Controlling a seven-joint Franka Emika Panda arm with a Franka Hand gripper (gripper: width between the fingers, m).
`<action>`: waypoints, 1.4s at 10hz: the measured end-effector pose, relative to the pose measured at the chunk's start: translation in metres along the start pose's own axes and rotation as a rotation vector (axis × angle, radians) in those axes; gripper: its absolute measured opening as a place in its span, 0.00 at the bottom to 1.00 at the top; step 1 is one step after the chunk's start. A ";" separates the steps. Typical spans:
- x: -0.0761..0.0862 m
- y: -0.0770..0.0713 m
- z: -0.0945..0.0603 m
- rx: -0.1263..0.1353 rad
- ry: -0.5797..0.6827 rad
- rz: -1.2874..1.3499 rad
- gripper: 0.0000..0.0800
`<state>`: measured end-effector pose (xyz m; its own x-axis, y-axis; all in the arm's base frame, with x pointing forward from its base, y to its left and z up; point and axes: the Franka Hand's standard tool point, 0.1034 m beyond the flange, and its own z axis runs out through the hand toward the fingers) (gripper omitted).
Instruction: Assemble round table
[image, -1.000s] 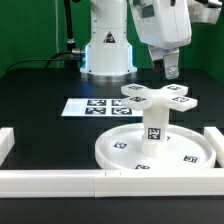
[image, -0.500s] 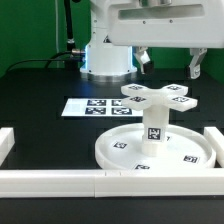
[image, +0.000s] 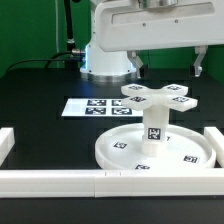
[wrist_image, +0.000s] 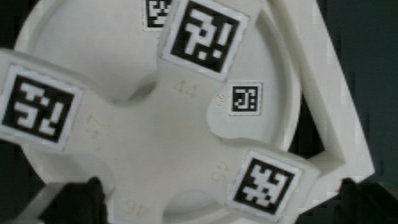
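End effector (image: 168, 67) hangs spread wide and empty above the cross-shaped four-arm piece (image: 157, 97); I'd drop straight down, centre on one arm, then close square across its flat sides so it cannot twist. Cross rests on the short thick cylinder post (image: 154, 134) standing upright in the large rimmed round disc (image: 117, 147) on the black counter (image: 40, 90): smooth, hard white plastic, tagged.

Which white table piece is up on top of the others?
The cross-shaped piece. It sits highest, on the short post that stands upright in the middle of the big round disc, which lies flat on the table.
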<state>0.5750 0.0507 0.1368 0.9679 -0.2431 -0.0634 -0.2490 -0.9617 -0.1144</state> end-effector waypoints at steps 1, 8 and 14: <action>-0.001 -0.001 0.000 -0.033 0.002 -0.171 0.81; 0.002 0.002 -0.001 -0.050 -0.006 -0.742 0.81; 0.006 0.008 0.004 -0.179 0.014 -1.426 0.81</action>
<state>0.5785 0.0416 0.1318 0.3841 0.9233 0.0067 0.9218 -0.3839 0.0531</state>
